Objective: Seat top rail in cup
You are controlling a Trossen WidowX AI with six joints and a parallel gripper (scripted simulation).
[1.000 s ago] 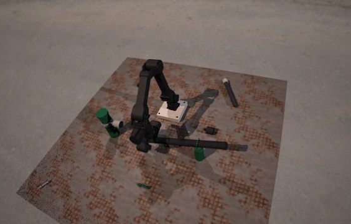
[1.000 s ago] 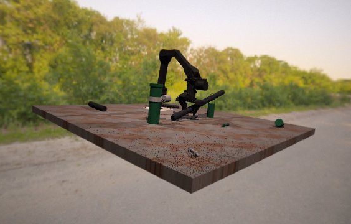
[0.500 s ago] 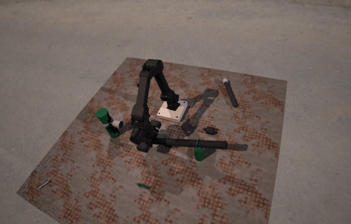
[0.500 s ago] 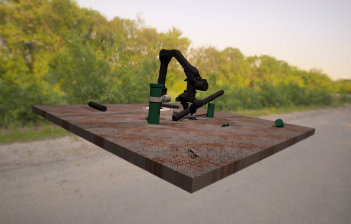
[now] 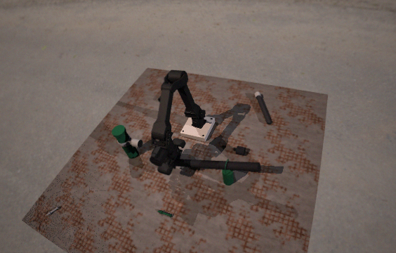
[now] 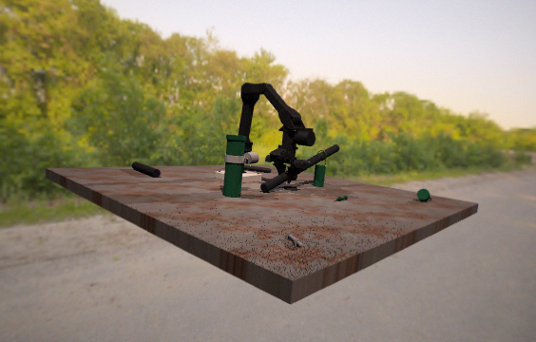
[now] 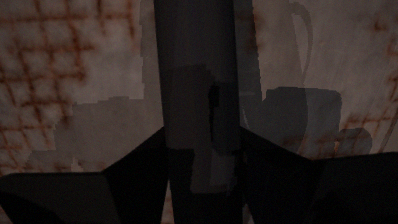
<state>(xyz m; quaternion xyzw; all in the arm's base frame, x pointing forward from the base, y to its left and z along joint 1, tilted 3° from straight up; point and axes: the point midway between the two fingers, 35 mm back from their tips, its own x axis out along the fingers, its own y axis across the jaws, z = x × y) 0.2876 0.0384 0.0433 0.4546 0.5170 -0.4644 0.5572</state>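
The dark rail (image 5: pixel 243 166) (image 6: pixel 317 159) (image 7: pixel 197 50) passes through the thin loop above the small green post (image 5: pixel 228 176) (image 6: pixel 319 176). It slopes down toward the big green post (image 5: pixel 131 152) (image 6: pixel 233 182); its low end is near the table, outside the cup. The pale cup (image 5: pixel 135 143) (image 6: pixel 252 158) sticks out from the pale band (image 6: pixel 234 159), which sits high on the big post below its green cap (image 5: pixel 119 131) (image 6: pixel 236 138). My gripper (image 6: pixel 290 176) (image 7: pixel 199 131) is shut on the rail, between its low end and the loop. In the top view the arm hides the fingertips and the low end.
The arm stands on a white base plate (image 5: pixel 187 133). A dark rod (image 5: pixel 264 109) with a pale end lies at the back right. A small dark part (image 5: pixel 241 150), a small green part (image 5: pixel 165 213) (image 6: pixel 342 198), a grey pin (image 5: pixel 53 211) (image 6: pixel 295 240) and a green round part (image 6: pixel 423 195) lie around.
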